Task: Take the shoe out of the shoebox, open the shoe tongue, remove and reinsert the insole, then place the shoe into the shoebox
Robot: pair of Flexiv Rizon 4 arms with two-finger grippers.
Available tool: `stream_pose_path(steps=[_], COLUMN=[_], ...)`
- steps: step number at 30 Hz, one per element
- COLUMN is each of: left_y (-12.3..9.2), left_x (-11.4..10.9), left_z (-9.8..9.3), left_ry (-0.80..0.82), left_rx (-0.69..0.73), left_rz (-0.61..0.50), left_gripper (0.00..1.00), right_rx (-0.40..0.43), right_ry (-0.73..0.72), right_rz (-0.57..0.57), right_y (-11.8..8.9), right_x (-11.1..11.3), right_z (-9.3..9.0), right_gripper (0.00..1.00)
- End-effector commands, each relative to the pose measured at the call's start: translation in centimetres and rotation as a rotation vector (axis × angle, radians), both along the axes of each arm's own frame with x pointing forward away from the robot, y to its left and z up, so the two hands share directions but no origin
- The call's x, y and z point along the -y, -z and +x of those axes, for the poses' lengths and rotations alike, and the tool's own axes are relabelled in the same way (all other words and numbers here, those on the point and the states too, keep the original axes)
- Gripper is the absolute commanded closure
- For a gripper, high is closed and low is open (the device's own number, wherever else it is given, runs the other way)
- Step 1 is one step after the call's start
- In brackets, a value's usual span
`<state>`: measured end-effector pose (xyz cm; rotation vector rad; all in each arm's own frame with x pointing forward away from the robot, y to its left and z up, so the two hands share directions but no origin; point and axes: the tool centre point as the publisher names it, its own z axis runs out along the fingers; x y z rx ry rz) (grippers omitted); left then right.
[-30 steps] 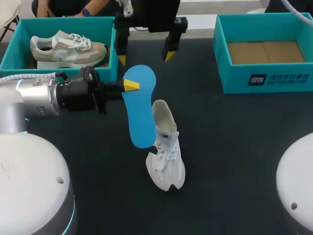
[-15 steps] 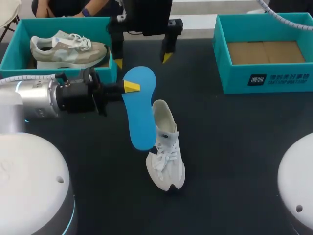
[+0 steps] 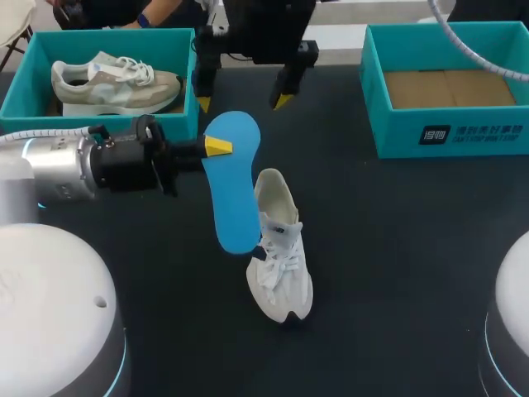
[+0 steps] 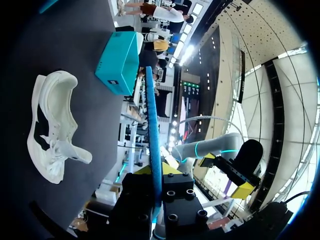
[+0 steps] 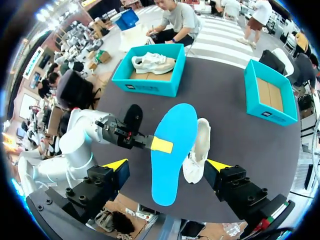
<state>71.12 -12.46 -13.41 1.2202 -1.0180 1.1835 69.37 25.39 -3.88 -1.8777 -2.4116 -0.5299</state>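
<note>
A white shoe (image 3: 279, 256) stands on the dark table, toe towards me, seen too in the left wrist view (image 4: 52, 130) and the right wrist view (image 5: 197, 150). My left gripper (image 3: 216, 146) is shut on the upper end of a blue insole (image 3: 231, 186), which hangs tilted just left of the shoe's heel. From the left wrist the insole (image 4: 152, 135) shows edge-on between the fingers of that gripper (image 4: 156, 172). My right gripper (image 3: 244, 102) hovers open high above the insole (image 5: 172, 150), holding nothing. An empty teal shoebox (image 3: 446, 132) sits at the back right.
A second teal box (image 3: 16, 91) at the back left holds a grey-and-white shoe (image 3: 116, 83). Bare dark tabletop lies to the right of the white shoe and in front of it.
My left gripper and the insole have shifted slightly left. The right gripper has moved a little above them, still open.
</note>
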Motion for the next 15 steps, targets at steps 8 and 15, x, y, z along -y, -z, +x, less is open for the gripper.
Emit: stream_pose_path(steps=[8, 15], left_y=[0.0, -0.1], left_x=[-0.9, -1.4], left_z=[-0.1, -0.2], left_ry=[-0.008, -0.018], left_rx=[-0.002, -0.005], left_rz=[-0.008, -0.014], left_gripper=[1.0, 1.0], right_rx=[-0.038, -0.052], right_ry=[-0.098, -0.111], right_rz=[0.599, 0.804], right_y=[4.1, 5.3], right_x=[4.3, 5.3], right_z=[-0.1, 0.0], right_gripper=[0.0, 0.0])
